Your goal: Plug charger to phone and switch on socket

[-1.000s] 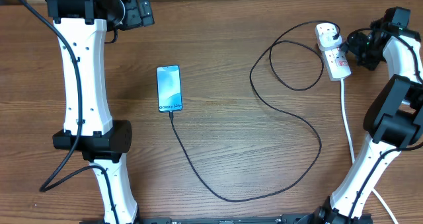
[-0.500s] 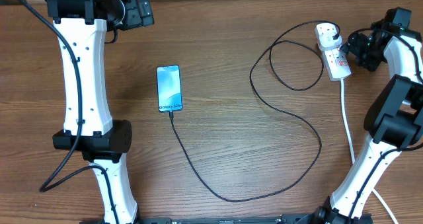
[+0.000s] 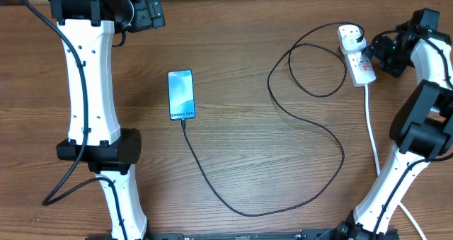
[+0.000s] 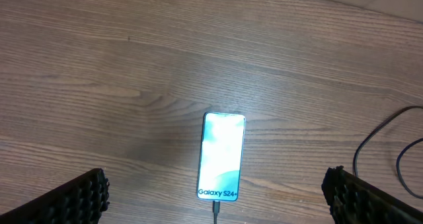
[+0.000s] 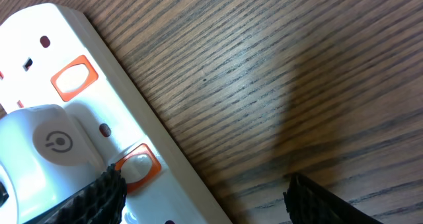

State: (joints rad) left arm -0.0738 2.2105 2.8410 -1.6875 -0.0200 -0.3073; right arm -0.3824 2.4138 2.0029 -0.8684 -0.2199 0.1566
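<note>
socket [image 3: 356,56] by table's [image 3: 241,27] far right corner: rigid, light, probably skids; press orange rocker [image 5: 137,168] with one fingertip [image 5: 99,194]; right gripper [image 5: 198,194], left gripper [image 3: 147,10] both spread, empty

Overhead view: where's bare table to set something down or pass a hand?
Free: wood between the phone and the charger; inside the charger's big loop; between the phone and the left arm. Crowded: far right corner, where socket, white cord and right gripper bunch.
</note>
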